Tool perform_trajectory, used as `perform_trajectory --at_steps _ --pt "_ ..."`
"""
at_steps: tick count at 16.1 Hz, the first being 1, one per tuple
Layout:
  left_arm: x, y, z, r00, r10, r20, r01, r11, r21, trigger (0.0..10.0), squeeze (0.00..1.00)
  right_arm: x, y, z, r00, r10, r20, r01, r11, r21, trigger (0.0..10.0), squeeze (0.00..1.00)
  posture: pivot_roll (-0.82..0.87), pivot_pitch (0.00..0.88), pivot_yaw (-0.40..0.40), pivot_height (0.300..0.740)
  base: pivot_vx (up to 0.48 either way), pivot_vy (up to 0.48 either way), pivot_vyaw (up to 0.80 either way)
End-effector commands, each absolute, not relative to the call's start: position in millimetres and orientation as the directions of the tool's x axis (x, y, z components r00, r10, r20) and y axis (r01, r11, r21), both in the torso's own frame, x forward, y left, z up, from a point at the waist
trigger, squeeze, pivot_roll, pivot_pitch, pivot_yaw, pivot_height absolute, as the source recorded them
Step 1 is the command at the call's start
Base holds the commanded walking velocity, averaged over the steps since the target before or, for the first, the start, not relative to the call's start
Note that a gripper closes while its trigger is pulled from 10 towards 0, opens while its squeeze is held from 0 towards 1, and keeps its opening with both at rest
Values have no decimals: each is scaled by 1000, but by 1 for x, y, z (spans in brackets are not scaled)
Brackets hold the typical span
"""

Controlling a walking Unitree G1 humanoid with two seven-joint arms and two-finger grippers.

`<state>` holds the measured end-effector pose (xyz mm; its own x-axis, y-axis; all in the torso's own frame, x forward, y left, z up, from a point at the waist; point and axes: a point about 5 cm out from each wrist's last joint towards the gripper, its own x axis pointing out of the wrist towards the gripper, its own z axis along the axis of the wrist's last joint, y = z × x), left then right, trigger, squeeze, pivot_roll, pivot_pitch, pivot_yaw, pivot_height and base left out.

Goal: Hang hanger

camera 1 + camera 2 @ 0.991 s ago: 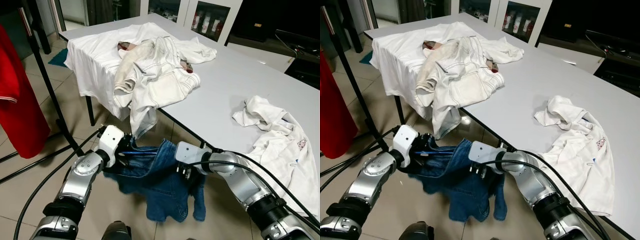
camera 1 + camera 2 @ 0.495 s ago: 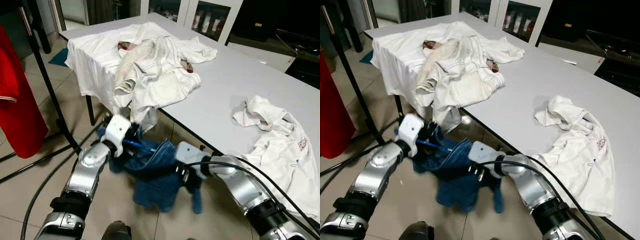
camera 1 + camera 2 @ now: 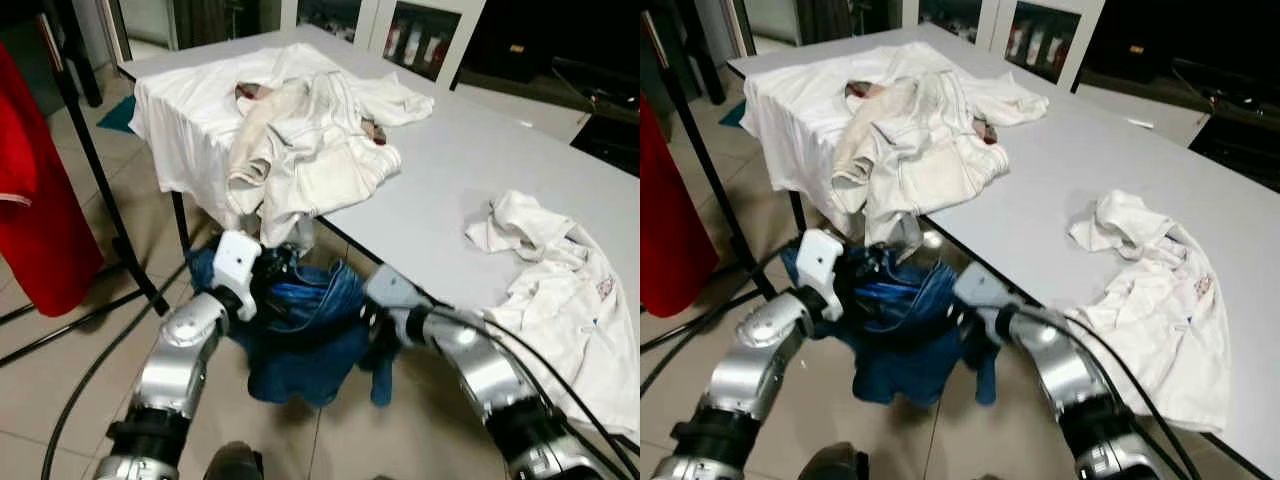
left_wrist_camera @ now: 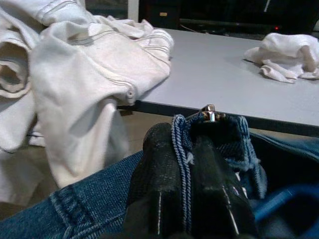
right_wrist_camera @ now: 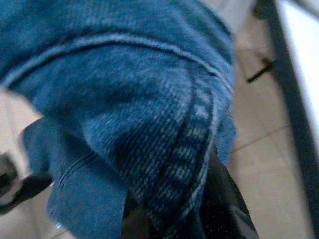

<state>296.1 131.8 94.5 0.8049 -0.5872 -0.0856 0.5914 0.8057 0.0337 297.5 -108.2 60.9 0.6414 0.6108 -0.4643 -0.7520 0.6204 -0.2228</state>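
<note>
Both grippers hold blue denim jeans [image 3: 305,335] below the table [image 3: 470,170] edge, over the floor. Left gripper [image 4: 188,164] fingers [image 4: 157,189] pinched tight on a denim edge w/ metal button just past the tips; blue hanger [image 4: 276,204] bar beside the fingers, inside the jeans. Right gripper [image 5: 189,219] fingers clamped on a seam fold. White clothes pile [image 3: 300,130] ahead of left fingers, on table.

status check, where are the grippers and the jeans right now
Left gripper shut on blue jeans waistband. Right gripper shut on their other side. Jeans hang beside table edge, white clothes overhanging close above.
</note>
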Motion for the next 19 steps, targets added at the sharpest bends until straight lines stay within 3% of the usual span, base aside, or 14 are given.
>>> perform_trajectory --at_steps 1,7,8,9,10,14,15,17,19 --pt "290 105 96 735 -674 -69 677 736 23 0 0 310 -97 85 675 648 -352 -734 636 -238 0 0 180 12 -101 710 0 0 0" --pt "291 101 91 745 -656 -122 667 733 132 0 0 309 -88 89 642 701 -310 -765 609 -208 0 0 183 0 -105 710 0 0 0" --pt "294 108 87 781 -606 -152 624 769 141 3608 0 305 -86 94 620 740 -260 -784 591 -188 0 0 179 0 -107 710 0 0 0" --pt "295 110 86 786 -599 -153 617 776 132 4863 0 304 -86 95 615 747 -250 -788 587 -187 0 0 179 0 -107 710 0 0 0" --pt "295 117 89 786 -598 -159 618 769 162 10000 0 300 -89 97 599 770 -220 -801 571 -181 0 0 179 0 -107 710 0 0 0" --pt "300 133 94 837 -529 -142 546 789 280 10000 0 298 -95 98 584 786 -202 -811 557 -178 0 0 182 0 -103 710 0 0 0" --pt "302 138 99 851 -513 -115 521 799 300 10000 1000 299 -96 98 582 789 -198 -812 555 -180 0 0 182 0 -103 710 0 0 0" --pt "303 140 105 846 -525 -92 527 797 294 10000 1000 299 -97 101 575 798 -181 -817 548 -180 0 0 183 0 -104 710 0 0 0" --pt "309 145 114 891 -452 -35 436 833 341 10000 1000 298 -94 103 571 812 -123 -820 556 -137 0 0 184 0 -104 710 0 0 0"
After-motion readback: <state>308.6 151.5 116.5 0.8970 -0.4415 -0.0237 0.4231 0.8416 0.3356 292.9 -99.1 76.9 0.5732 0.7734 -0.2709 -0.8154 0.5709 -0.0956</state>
